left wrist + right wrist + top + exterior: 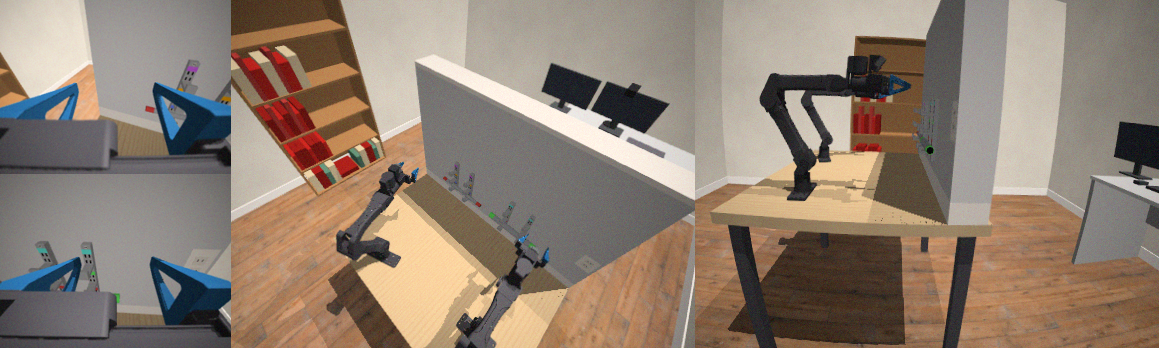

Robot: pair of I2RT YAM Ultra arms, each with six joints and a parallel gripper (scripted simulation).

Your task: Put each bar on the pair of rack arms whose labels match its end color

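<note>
Grey partition (551, 165) (945, 75) (136, 39) (116, 213) behind the bench (421, 280) (820, 175) (132, 136) (139, 318): both bars racked, both tools unladen

Red-ended bar (462, 191) (149, 109): found on the left rack (470, 186) (185, 79), centre of the top view. Visible labels there are purple, orange and blue; none matches. Green-ended bar (511, 230) (930, 150) (117, 298): on low arms of the right rack (509, 210) (932, 115) (87, 259), right of centre. Labels there are cyan, green and red, top to bottom. It appears to occupy the red pair, so would need raising to green before the red-ended bar comes across.

Left tool (408, 168) (116, 85): fingers wide, nothing between them. Right tool (535, 247) (909, 86) (115, 259): likewise wide and empty.

Handling, in my assessment: bars stiff, fairly light for their size, not fragile. Smooth metal may roll or slip if pinched off-centre. Recommended hold: the plain middle between the uprights, fingers above and below, keeping the ends level.

Orientation: each long axis runs along the partition face, upper left to lower right in the top view. Painted ends project beyond the uprights.
</note>
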